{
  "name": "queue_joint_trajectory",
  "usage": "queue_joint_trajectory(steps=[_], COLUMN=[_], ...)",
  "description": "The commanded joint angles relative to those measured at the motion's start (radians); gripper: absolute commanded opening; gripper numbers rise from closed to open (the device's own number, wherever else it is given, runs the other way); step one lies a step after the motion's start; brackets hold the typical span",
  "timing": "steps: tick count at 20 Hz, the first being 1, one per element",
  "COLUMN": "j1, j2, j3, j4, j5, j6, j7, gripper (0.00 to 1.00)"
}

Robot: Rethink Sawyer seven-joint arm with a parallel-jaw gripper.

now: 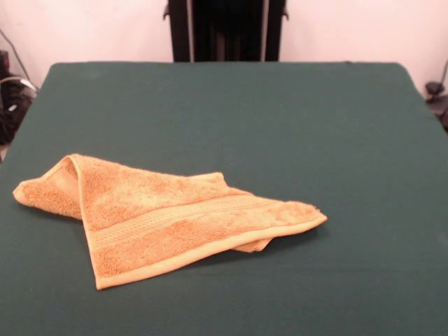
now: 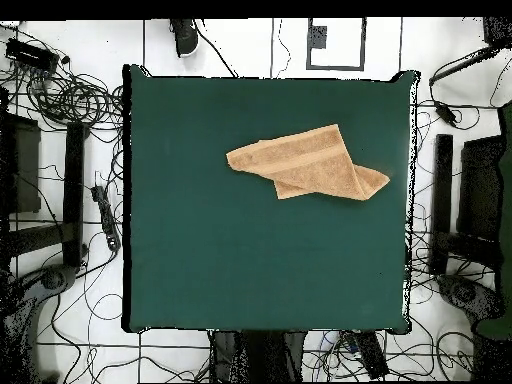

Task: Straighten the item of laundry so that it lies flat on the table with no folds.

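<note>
The golden-orange terry towel [image 1: 164, 217] lies folded over itself on the dark green table [image 1: 280, 126], at the front left in the front view. Its woven band runs across the top layer, and a lower layer pokes out at the left and under the front edge. In the overhead view the towel [image 2: 305, 165] lies in the upper middle of the table [image 2: 260, 270], a rough triangle with one corner toward the right. No white tag shows. The gripper is not in either view; only the robot's black pedestal [image 1: 225, 29] shows at the far edge.
Cables and equipment lie on the floor around the table in the overhead view [image 2: 70, 110]. Dark gear stands at the table's left [image 1: 12, 98] and right [image 1: 437, 98] sides in the front view.
</note>
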Motion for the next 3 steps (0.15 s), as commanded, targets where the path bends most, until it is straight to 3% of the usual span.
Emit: queue_joint_trajectory(steps=[1,3], j1=[0.118,0.126], j2=[0.020,0.017], j3=[0.051,0.045], j4=[-0.060,-0.058], j5=[0.000,-0.001], j6=[0.152,0.154], j7=[-0.188,-0.189], gripper=[1.00,1.00])
